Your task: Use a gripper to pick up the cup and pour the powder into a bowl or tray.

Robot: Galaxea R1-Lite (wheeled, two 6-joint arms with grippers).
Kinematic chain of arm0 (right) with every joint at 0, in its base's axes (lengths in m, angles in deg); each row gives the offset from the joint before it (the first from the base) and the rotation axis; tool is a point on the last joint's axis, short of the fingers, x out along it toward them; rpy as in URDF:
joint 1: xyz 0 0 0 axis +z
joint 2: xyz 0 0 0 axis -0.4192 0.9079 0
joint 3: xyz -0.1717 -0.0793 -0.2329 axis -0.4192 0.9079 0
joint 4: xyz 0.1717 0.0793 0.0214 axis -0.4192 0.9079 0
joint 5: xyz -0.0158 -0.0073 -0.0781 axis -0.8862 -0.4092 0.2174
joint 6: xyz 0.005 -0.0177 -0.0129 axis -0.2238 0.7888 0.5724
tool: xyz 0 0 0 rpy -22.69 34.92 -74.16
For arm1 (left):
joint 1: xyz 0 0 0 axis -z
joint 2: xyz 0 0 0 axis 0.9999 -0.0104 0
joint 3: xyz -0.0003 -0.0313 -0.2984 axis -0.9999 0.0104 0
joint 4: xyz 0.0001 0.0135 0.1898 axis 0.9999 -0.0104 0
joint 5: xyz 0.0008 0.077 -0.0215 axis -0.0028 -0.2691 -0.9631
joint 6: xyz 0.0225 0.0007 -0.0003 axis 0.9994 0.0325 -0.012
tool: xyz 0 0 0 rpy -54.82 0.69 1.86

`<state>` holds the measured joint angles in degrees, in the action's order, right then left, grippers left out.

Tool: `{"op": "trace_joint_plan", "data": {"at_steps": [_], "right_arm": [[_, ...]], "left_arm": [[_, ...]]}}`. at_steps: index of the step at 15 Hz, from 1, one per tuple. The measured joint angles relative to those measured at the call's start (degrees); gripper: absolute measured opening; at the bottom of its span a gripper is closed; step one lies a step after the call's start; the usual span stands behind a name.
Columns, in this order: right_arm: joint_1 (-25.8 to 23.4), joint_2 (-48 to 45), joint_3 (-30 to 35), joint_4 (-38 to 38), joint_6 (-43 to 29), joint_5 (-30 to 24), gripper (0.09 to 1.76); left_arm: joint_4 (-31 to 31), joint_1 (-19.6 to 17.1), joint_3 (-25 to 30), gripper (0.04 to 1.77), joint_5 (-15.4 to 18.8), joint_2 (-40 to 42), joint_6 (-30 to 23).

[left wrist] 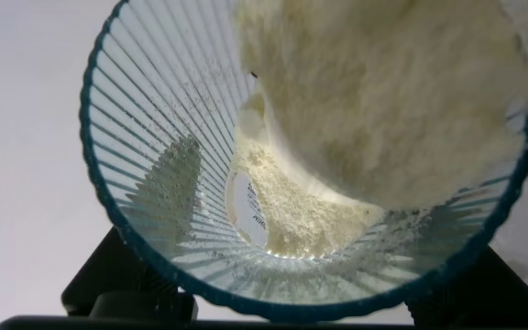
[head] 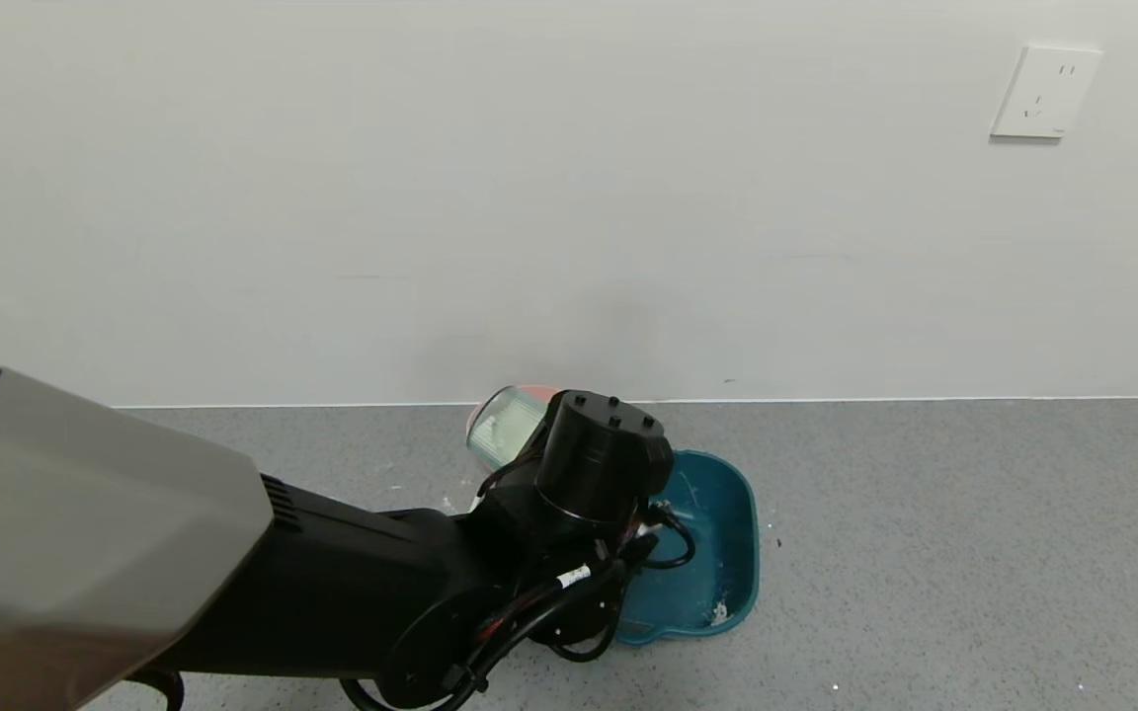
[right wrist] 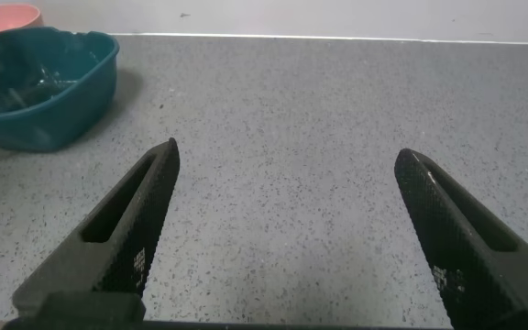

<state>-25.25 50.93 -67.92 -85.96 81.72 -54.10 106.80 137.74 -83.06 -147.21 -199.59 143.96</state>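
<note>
My left gripper (head: 532, 456) is shut on the pale blue-green ribbed cup (head: 502, 426) and holds it tilted in the air at the far left edge of the dark teal tray (head: 751, 523). In the left wrist view the cup (left wrist: 168, 137) fills the picture, between the black fingers (left wrist: 94, 286). White powder (left wrist: 337, 174) lies along one wall from the cup's bottom to its rim. A small clump of powder (head: 720, 614) lies in the tray's near corner. My right gripper (right wrist: 287, 151) is open and empty over bare table, away from the tray (right wrist: 67, 105).
A pink bowl (head: 532, 391) stands behind the cup by the wall; it also shows in the right wrist view (right wrist: 7, 16). Specks of spilled powder (head: 393, 487) lie on the grey speckled table left of the tray. A white wall closes the table's far edge.
</note>
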Motion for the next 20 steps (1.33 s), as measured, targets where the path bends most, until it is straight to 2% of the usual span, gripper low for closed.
{"op": "trace_joint_plan", "data": {"at_steps": [2, 6, 7, 17, 20], "right_arm": [[0.0, 0.0, 0.0, 0.0, 0.0, 0.0, 1.71], [0.0, 0.0, 0.0, 0.0, 0.0, 0.0, 1.71], [0.0, 0.0, 0.0, 0.0, 0.0, 0.0, 1.71], [0.0, 0.0, 0.0, 0.0, 0.0, 0.0, 1.71], [0.0, 0.0, 0.0, 0.0, 0.0, 0.0, 1.71]], "left_arm": [[0.3, 0.0, 0.0, 1.28, -0.1, -0.1, -1.0], [11.8, -0.1, 1.0, 1.28, 0.3, -1.7, -4.6], [13.0, -0.2, 1.2, 1.28, 0.3, -1.9, -4.9], [14.2, -1.3, 2.9, 1.28, 1.0, -0.9, -13.4], [13.8, -2.1, 4.8, 1.28, 1.1, -0.1, -13.8]]}}
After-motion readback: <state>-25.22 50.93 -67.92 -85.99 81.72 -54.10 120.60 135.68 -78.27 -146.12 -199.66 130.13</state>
